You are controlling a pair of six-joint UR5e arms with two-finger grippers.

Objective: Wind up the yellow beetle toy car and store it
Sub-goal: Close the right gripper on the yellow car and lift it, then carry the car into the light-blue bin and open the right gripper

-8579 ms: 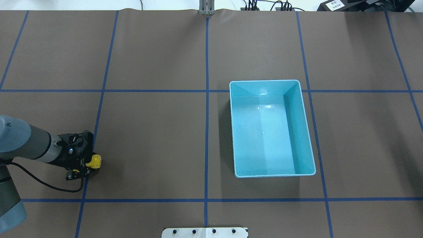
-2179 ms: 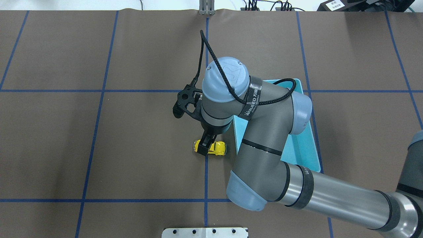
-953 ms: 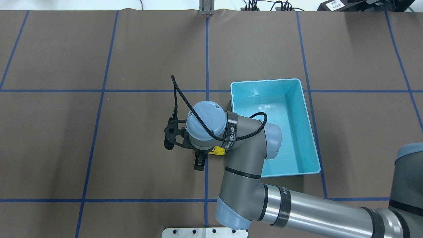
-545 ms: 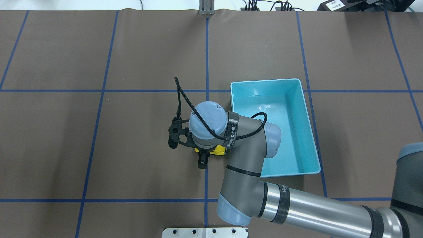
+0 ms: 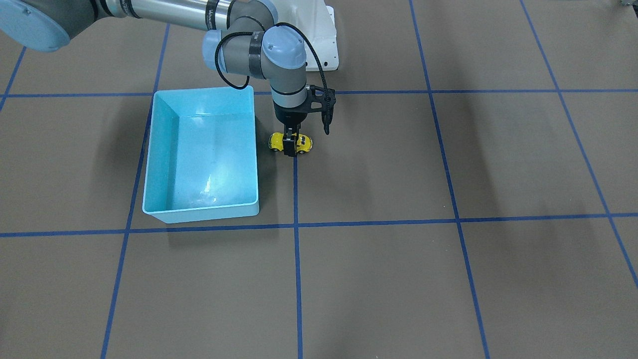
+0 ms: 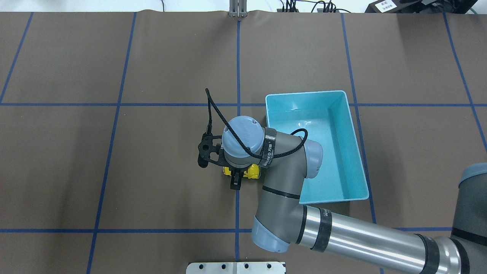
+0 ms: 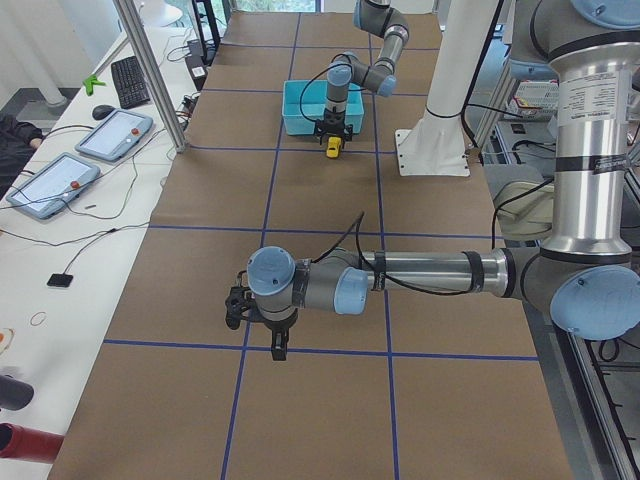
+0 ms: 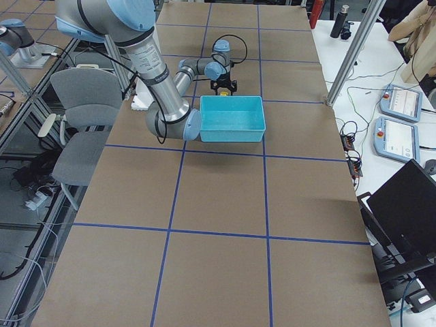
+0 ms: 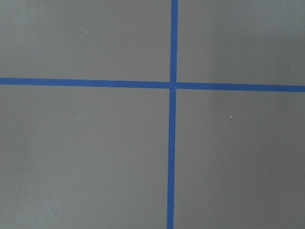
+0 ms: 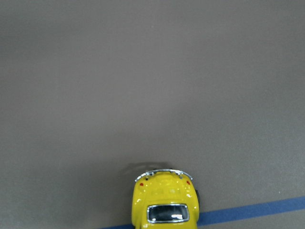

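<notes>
2 fingers of the right gripper (image 5: 290, 147) stand spread astride the yellow beetle toy car (image 5: 304, 142), 1 on each flank and not visibly pinching it. The car sits on its wheels on the brown table (image 5: 448, 279). It lies across a blue tape line (image 5: 295, 189), just beside the light blue bin (image 5: 201, 216) and outside its long wall. The right wrist view shows the car's rear window and chrome bumper. The left gripper (image 7: 277, 348) hangs high over the table, well apart from the car. Whether its fingers are parted, I cannot tell.
</notes>
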